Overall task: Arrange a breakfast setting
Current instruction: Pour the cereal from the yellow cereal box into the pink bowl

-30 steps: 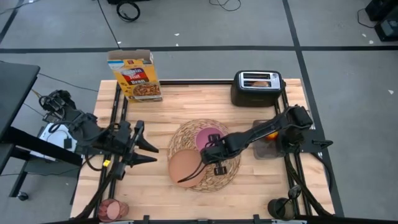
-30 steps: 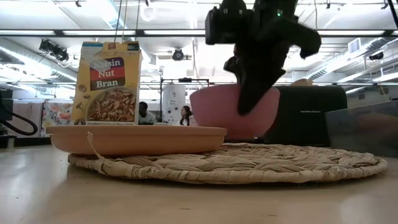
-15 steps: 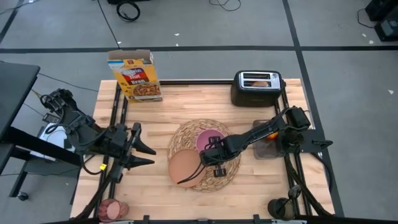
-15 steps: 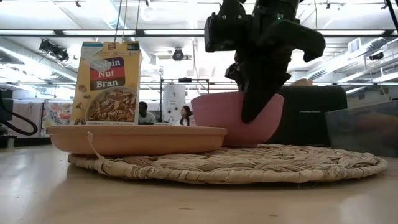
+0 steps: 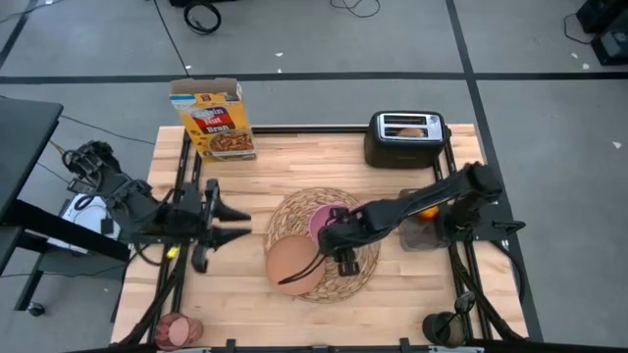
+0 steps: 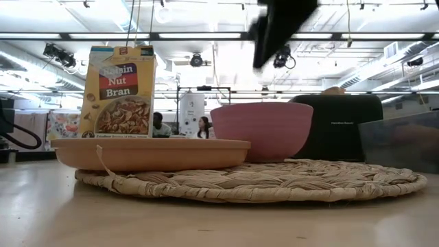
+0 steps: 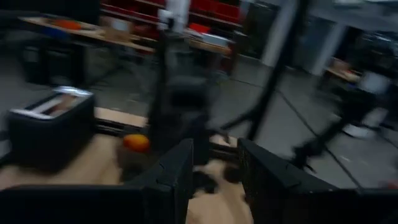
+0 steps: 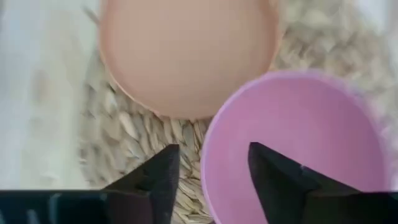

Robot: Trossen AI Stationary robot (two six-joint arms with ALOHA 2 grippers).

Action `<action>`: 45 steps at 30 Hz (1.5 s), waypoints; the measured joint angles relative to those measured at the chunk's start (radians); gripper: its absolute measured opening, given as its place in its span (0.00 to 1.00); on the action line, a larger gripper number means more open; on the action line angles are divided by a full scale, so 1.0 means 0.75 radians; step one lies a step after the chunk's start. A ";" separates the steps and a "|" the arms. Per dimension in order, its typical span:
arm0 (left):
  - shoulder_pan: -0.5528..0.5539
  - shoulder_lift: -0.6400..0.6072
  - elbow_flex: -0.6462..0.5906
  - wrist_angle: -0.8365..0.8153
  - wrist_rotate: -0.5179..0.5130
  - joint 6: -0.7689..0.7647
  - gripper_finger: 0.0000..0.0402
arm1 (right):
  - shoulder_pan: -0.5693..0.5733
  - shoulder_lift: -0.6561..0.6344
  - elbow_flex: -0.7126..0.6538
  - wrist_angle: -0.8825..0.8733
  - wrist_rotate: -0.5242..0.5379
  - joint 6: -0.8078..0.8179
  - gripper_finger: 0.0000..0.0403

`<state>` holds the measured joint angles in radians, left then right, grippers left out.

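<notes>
Tumbler (image 5: 178, 330): it stands at the table's near left corner, well apart from the mat; reaching it past the left arm's frame risks a knock that tips it.
Left jaws (image 5: 234, 222): apart and empty, hovering left of the mat; a swing toward the mat could clip the plate.
Plate (image 5: 293, 264): it lies on the mat's near left part, its rim close to the bowl; a nudge would slide it off the weave.
Mat (image 5: 365, 267): round woven straw, mid-table; its uneven weave could make the dishes rock.
Bowl (image 8: 292, 146): it sits upright on the mat, free of the jaws.
Right jaws (image 8: 210, 163): apart, empty, just above the bowl's rim; a low sideways move could catch the rim and tip the bowl.
Apple (image 5: 430, 211): it rests in a bin beside the right arm and could roll when set down.
</notes>
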<state>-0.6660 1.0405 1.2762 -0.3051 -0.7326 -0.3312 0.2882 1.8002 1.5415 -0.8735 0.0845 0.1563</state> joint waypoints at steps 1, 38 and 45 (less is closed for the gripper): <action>0.025 0.000 0.000 0.005 -0.027 -0.018 0.33 | 0.000 -0.033 0.024 -0.021 0.000 -0.001 0.53; 2.194 0.387 0.622 -1.003 1.107 0.929 0.63 | -0.059 -0.624 0.123 -0.030 0.309 -0.117 0.77; 2.272 0.487 0.621 -1.153 1.148 1.116 0.59 | -0.034 -0.624 0.122 -0.115 0.298 -0.073 0.77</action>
<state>1.0379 1.4059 1.7420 -1.1701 0.1286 0.5059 0.2626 1.3323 1.6333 -0.9596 0.3081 0.1013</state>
